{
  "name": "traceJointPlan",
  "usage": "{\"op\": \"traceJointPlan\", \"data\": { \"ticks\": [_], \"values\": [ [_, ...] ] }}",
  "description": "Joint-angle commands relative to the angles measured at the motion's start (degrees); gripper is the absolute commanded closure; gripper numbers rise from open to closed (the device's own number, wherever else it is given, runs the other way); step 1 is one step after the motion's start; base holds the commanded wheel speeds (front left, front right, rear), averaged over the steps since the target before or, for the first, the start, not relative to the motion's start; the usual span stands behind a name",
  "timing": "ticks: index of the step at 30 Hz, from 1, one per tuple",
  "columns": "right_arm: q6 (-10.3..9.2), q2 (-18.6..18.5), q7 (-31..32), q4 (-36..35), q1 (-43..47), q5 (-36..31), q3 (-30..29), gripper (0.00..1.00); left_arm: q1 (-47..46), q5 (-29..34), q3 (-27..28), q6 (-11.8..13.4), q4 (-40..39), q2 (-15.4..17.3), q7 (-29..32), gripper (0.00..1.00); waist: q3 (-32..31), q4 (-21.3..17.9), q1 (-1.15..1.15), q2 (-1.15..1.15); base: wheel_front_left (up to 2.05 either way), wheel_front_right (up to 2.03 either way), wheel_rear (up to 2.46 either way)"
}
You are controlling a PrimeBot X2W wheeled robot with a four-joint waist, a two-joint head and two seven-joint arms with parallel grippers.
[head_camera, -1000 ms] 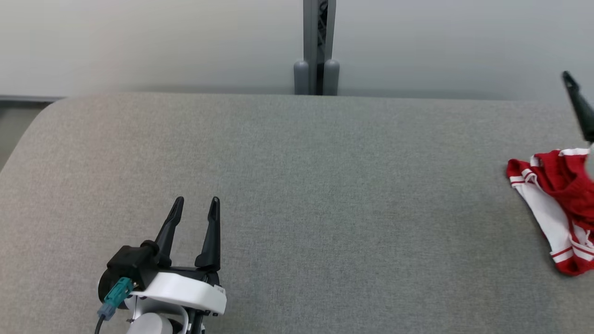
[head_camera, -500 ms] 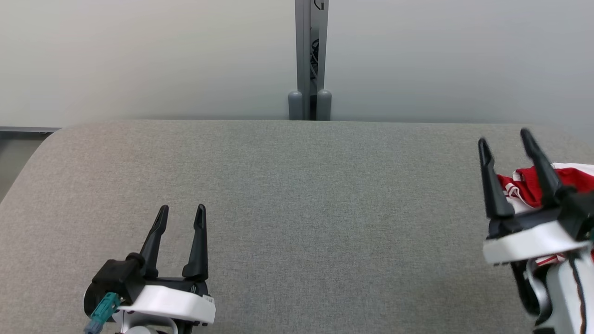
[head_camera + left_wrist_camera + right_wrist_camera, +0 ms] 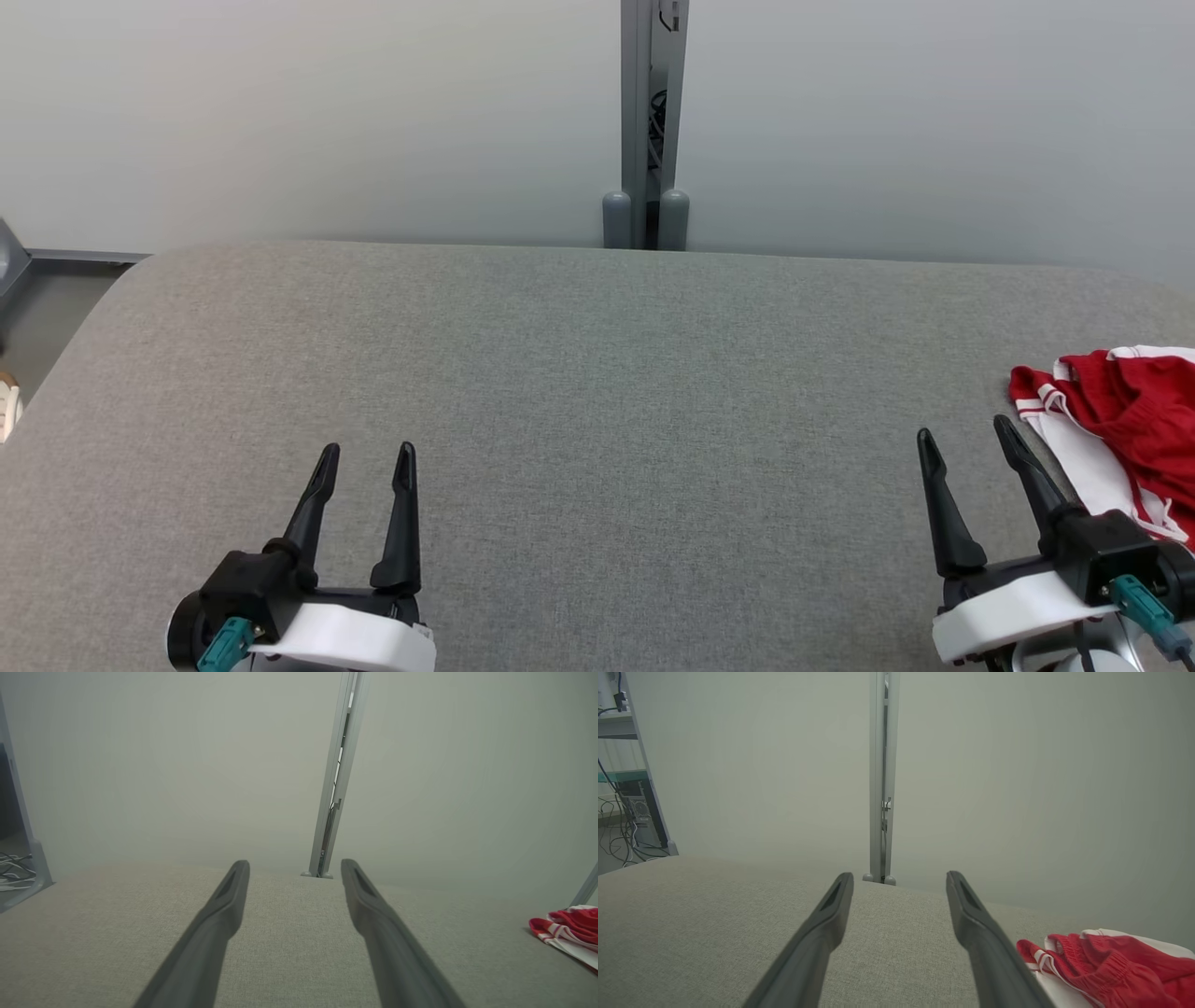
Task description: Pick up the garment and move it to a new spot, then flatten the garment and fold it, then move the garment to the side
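At the right edge of the grey fabric surface [image 3: 597, 373] we see the red-and-white garment [image 3: 1134, 411] lying crumpled. Along the front edge our left gripper [image 3: 367, 448] sits toward the left corner and our right gripper [image 3: 963, 427] just beside the garment, both with fingers spread apart and holding nothing

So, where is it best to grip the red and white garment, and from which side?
Probably the raised red folds of the garment, from above and from its left with the right claw: it lies crumpled, and that open claw is beside it.
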Motion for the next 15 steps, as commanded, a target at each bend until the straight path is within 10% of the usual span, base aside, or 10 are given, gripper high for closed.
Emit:
{"op": "traceJointPlan", "data": {
  "ticks": [1,15],
  "values": [
    [0.00,0.0,0.0,0.1,0.8,-0.2,-0.2,0.00,0.7,0.6,0.0,0.2,-0.6,0.3,-0.2,0.00,0.0,0.2,0.00,0.00,0.00,0.00,0.00],
    [0.00,0.1,0.0,-0.3,1.1,1.2,-0.6,0.00,1.3,-1.5,0.0,-0.6,0.0,0.3,-0.2,0.00,0.0,0.8,0.00,0.00,0.00,0.00,0.00]
  ]
}}
